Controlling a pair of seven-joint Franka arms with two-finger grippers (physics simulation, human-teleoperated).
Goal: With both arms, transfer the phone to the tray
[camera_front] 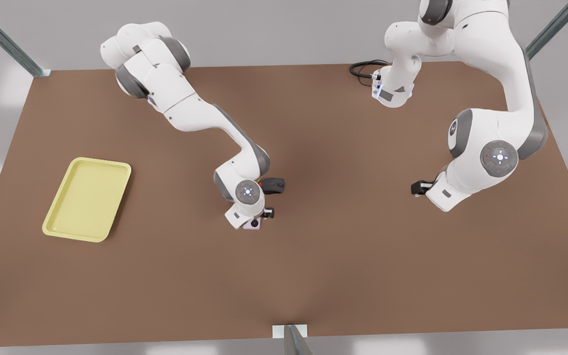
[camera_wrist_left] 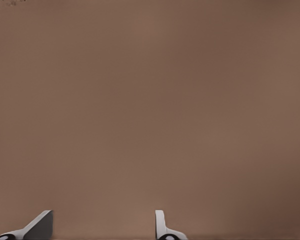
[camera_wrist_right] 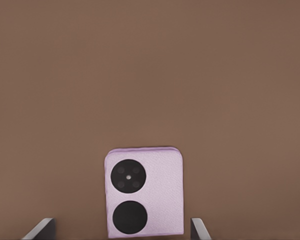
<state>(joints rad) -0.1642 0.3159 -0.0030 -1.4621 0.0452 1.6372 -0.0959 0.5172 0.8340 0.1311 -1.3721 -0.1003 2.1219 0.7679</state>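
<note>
While right gripper [camera_wrist_right: 122, 231] straddles phone [camera_wrist_right: 144, 192], left gripper [camera_wrist_left: 104, 227] waits.

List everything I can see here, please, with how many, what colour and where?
Small squarish lilac phone: one, two black circles on it, lying on the table between the right gripper's open fingers.
Flat pale yellow rectangular tray: one, at the front view's left, with nothing in it.
Dark grey computer mouse: one, just behind the arm above the phone.
Black cable: one, looped at the far edge.
Brown table: one, under everything.
Right gripper: black, open, around the phone.
Left gripper: open, over bare table at the front view's right, waiting.
</note>
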